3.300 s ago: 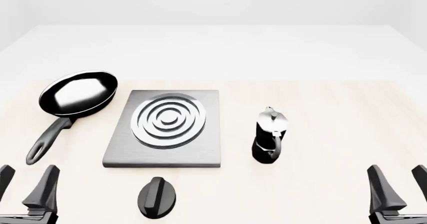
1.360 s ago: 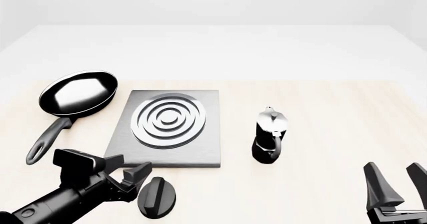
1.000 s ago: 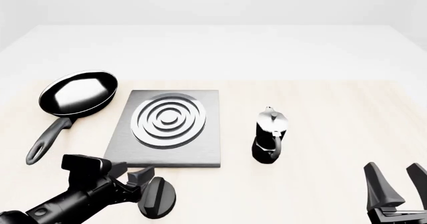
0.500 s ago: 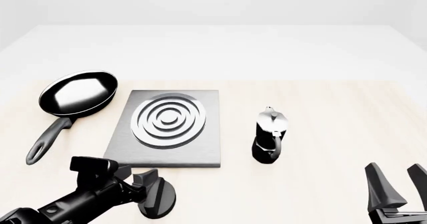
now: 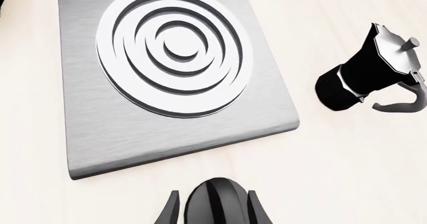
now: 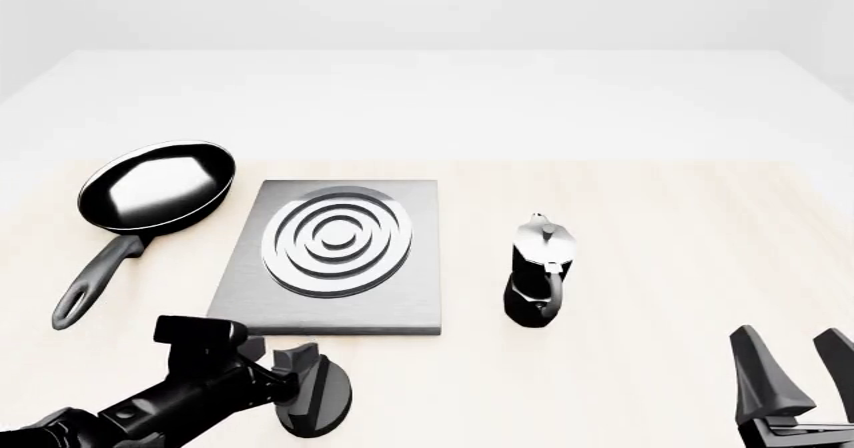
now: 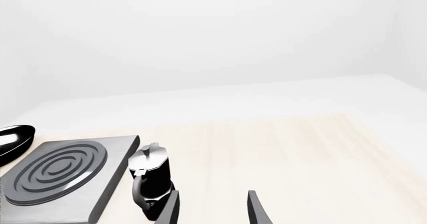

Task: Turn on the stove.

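- Closing in on the knob (image 6: 318, 400) with the left end effector (image 6: 304, 386), nearer than a moment ago; fingers now sitting on both sides of it, not yet squeezing. Turning looks like the next step.
- Waiting low on the right: right end effector (image 6: 798, 380), spread wide, holding nothing.
- Lying just past the knob: stove (image 6: 330, 308), bare on top.
- Standing beside it on the table (image 6: 667, 228): moka pot (image 6: 539, 270).
- Sitting farther left: frying pan (image 6: 154, 188), nothing inside.
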Robot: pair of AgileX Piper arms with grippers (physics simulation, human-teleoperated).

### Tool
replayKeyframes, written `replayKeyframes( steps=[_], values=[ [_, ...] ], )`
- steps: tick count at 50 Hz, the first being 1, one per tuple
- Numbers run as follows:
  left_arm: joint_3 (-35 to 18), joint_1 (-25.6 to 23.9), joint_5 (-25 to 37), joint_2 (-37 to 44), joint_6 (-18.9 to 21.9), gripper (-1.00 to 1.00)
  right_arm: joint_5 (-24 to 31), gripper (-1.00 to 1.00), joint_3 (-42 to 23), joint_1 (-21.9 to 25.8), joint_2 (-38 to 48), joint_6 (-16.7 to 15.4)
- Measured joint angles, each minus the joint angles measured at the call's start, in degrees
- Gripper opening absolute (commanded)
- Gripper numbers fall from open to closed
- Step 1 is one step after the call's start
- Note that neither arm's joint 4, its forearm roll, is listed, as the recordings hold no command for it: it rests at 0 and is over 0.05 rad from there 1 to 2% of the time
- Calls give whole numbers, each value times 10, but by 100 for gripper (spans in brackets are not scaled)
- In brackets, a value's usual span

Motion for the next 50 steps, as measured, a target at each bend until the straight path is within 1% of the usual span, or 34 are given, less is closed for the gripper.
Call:
replayKeyframes(
  steps=[14,28,50],
  values=[
    [1,-3,-27,36,-9,100,4,100,0,0,-4,4],
    [0,-6,-57,75,-20,100,-4,100,0,2,6,7],
    [3,-18,-117,136,-54,100,-2,100,0,3,5,10]
  ],
)
